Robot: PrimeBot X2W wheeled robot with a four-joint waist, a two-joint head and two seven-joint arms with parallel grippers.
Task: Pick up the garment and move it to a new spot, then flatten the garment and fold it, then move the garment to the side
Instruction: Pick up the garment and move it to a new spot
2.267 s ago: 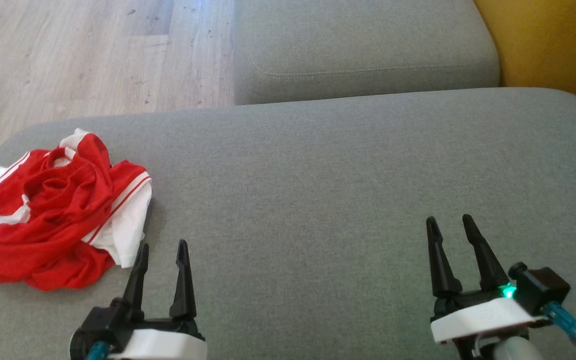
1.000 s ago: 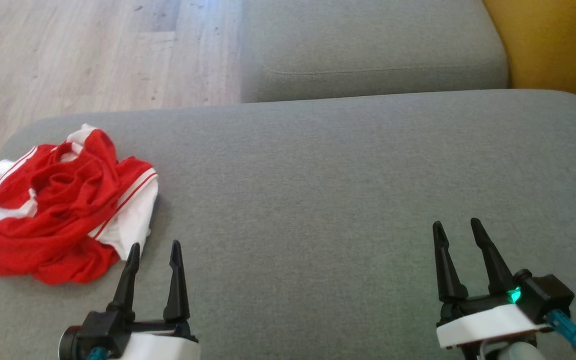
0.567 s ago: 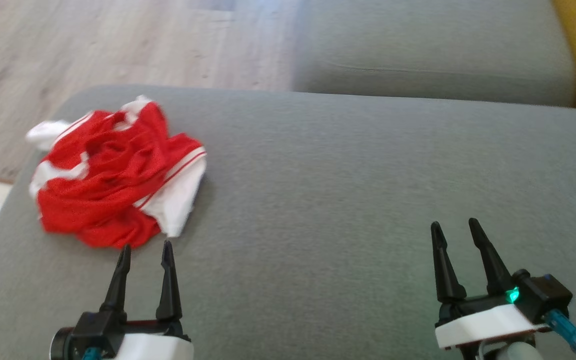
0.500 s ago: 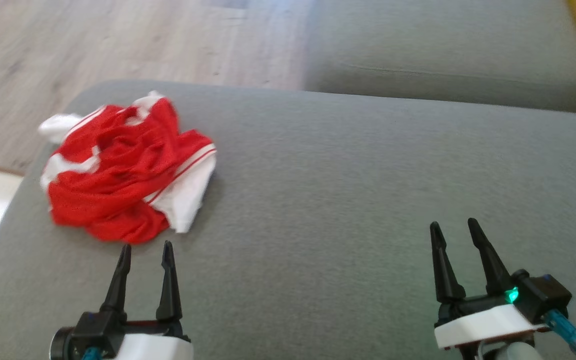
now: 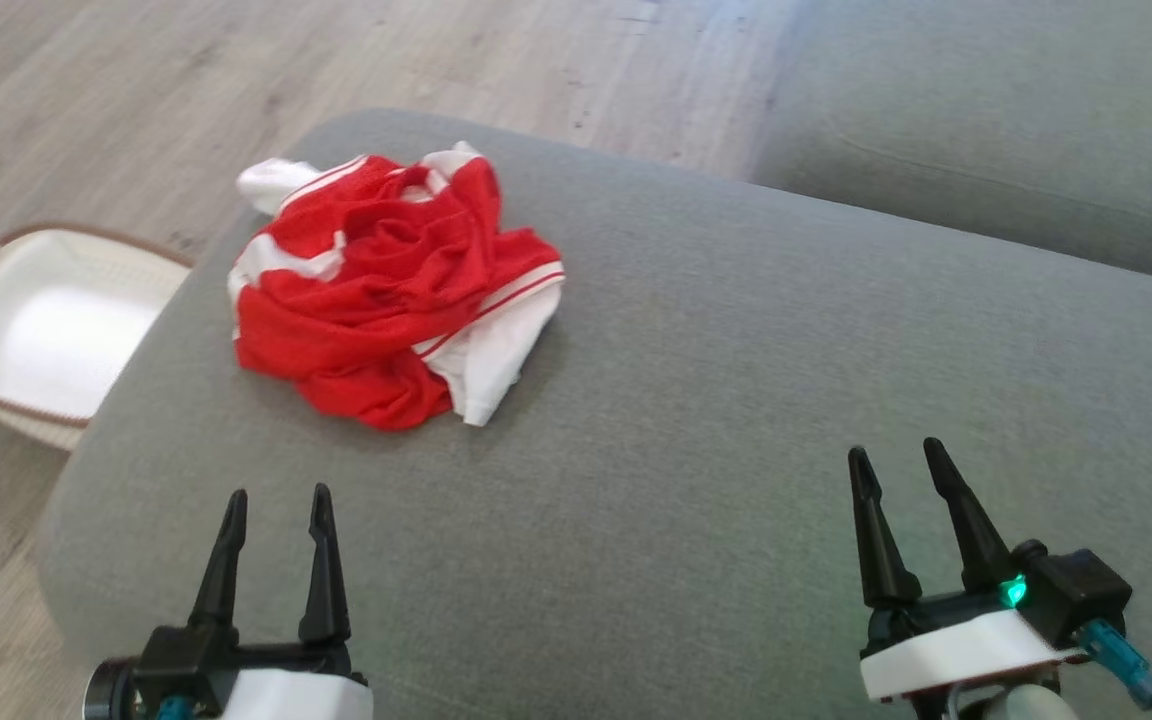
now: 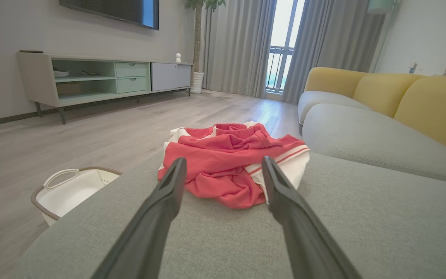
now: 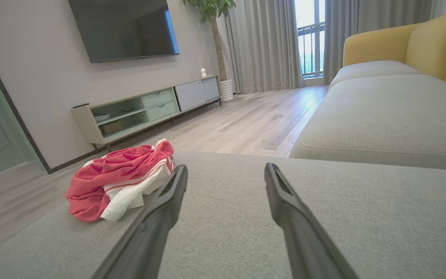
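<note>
Grey sofa cushion [image 5: 756, 420] with a crumpled red-and-white garment [image 5: 376, 285] near its far left corner. Left end effector [image 5: 276, 496] and right end effector [image 5: 894, 455] hover spread, empty. Garment is likely light and limp; pinch a raised fold.

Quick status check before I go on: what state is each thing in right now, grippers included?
garment: crumpled in a heap on the grey cushion, not held.
left gripper: open, empty, aimed at the garment, short of it.
right gripper: open, empty, above bare cushion.
basket: upright on the floor beside the cushion, nothing seen inside.
cabinet drawers: shut.
</note>
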